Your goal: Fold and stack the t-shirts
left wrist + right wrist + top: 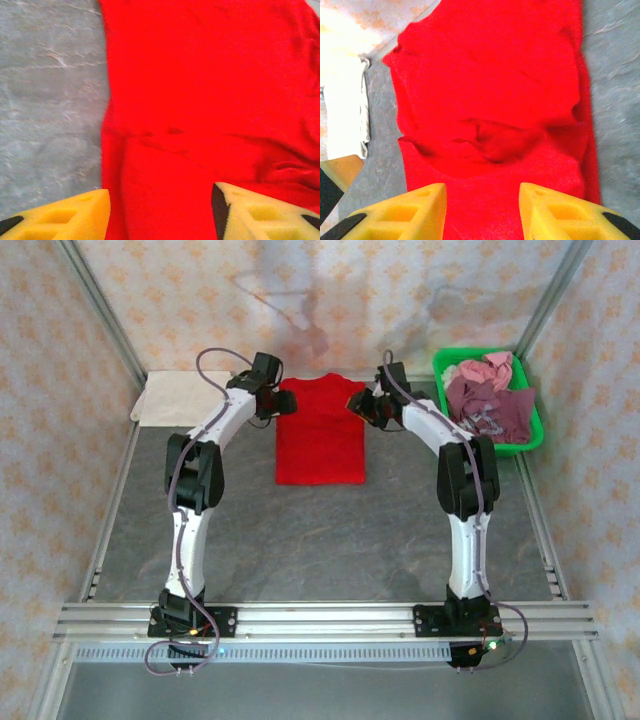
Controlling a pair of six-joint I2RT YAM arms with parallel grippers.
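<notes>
The plain bright red cloth t-shirt (320, 440) lay part-folded at twelve o'clock — left pincer (270, 390) and right pincer (368, 400) spread, empty. A cream-white tee (185, 398) sat folded at ten; maroon and pink tees (490, 400) waited at two.

Both arms stretched forward, left gripper (161, 192) jaws apart, right gripper (482, 189) likewise

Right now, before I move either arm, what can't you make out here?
Top view: the wrists cover the tips of the left gripper and right gripper, so contact with the red shirt is unclear.
Wrist views: bottom edge cuts off the fingers; the shirt runs past the frame.
Green basket: crumpled shirts overlap, count unclear.
Cream shirt: fold layers too small.
</notes>
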